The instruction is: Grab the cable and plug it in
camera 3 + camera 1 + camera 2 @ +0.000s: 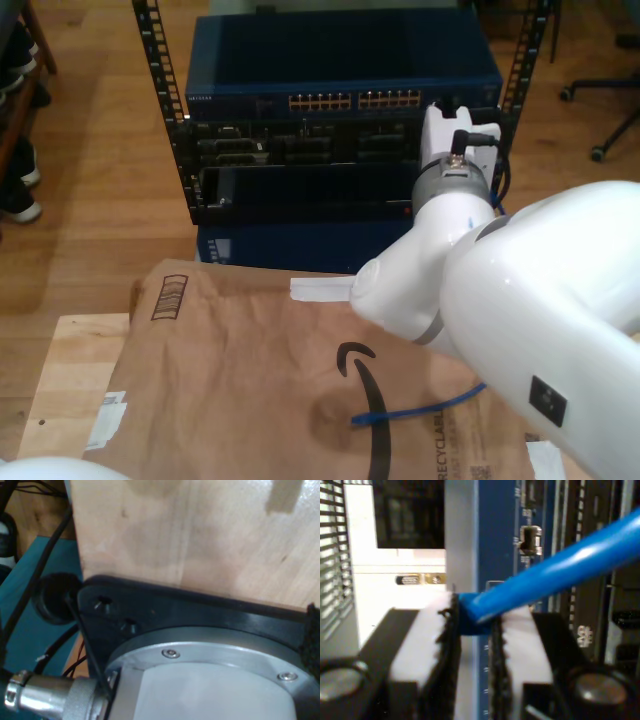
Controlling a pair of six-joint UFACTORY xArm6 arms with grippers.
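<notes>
My second gripper point(472, 630) is clenched on the cable point(555, 572), pinching its blue-booted end between the white pads point(420, 645) while the cord runs up and away. Just beyond the jaws stand the blue and dark faces of the server rack point(340, 140), very close, so the grab looks done and the plug looks about ready to go in; whether it is seated yet I cannot tell, since the tip is hidden. In the exterior view a white arm point(450, 250) reaches to the rack's front, and a loose stretch of cable lies on the brown paper point(240, 370) near its near edge. My first gripper is open; its camera looks down on a black mounting plate point(200, 610) at the wooden bench's point(200, 535) edge
</notes>
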